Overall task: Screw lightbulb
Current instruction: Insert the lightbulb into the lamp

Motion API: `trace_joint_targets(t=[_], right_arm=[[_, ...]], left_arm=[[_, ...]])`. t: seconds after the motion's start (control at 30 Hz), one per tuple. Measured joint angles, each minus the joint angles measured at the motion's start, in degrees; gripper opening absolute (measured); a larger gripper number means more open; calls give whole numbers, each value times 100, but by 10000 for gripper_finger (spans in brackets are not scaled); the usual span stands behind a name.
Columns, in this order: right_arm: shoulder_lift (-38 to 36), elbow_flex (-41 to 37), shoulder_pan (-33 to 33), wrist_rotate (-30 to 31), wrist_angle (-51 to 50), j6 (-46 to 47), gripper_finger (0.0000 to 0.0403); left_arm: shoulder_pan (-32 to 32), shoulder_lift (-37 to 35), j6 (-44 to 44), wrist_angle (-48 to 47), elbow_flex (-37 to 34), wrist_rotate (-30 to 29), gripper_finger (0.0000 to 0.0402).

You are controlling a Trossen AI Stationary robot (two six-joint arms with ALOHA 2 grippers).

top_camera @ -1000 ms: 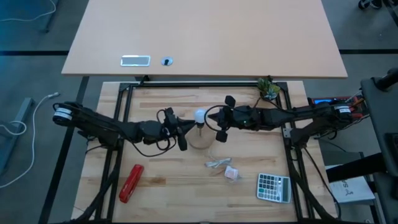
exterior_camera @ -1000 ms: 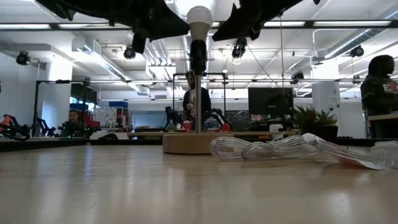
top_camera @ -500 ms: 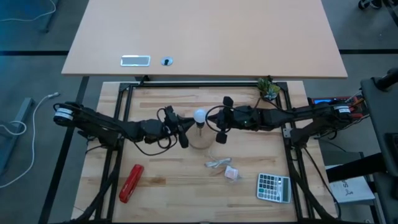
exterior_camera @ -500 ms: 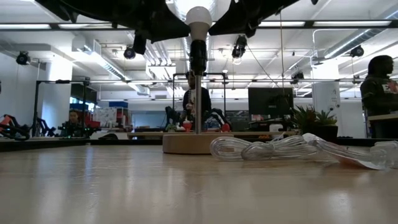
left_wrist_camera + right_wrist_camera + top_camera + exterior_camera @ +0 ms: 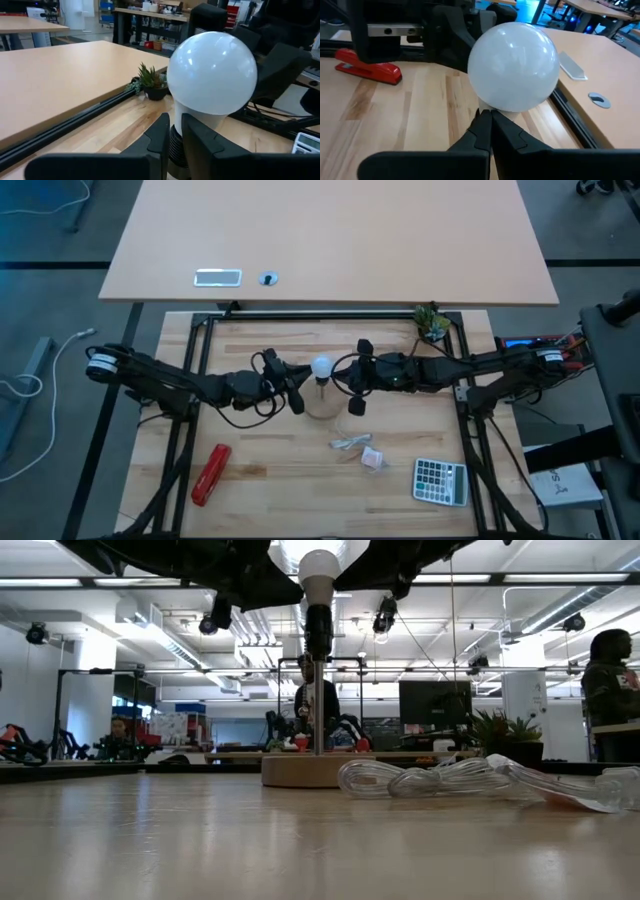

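the lightbulb [image 5: 321, 366] stands upright in its socket; my left gripper [image 5: 173, 134] rests nearly shut beside its neck, right gripper [image 5: 487, 126] shut, empty, just beside.

I count: one lightbulb [image 5: 321, 366], one red stapler [image 5: 210, 474], one calculator [image 5: 440, 481], one potted plant [image 5: 431, 321], my two grippers.

A wooden table [image 5: 250, 450] carries a round wooden base [image 5: 305, 770], red stapler [image 5: 211, 474], plastic wrapper [image 5: 350, 443], packet [image 5: 372, 459], calculator [image 5: 440, 481] and small plant [image 5: 431, 321].

Two slim black jointed arms — looped black cables, white base collars.
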Motion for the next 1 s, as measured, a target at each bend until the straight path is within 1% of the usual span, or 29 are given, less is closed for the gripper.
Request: trace_joint_targets(t=[0.17,0.4,0.6,0.87,1.0], right_arm=[[-14,0,0,64,-117,92,0],[-23,0,-2,505,-322,102,0],[-26,0,-44,538,-170,12,0],[33,0,-15,491,7,-123,0],[65,0,-14,278,-2,-127,0]], left_arm=[[-91,-109,-2,-45,0,4,41],[-315,-231,-81,-137,0,20,41],[-316,-91,-188,-169,0,66,41],[-92,24,-143,-57,0,50,41],[-58,24,-38,-33,0,52,41]])
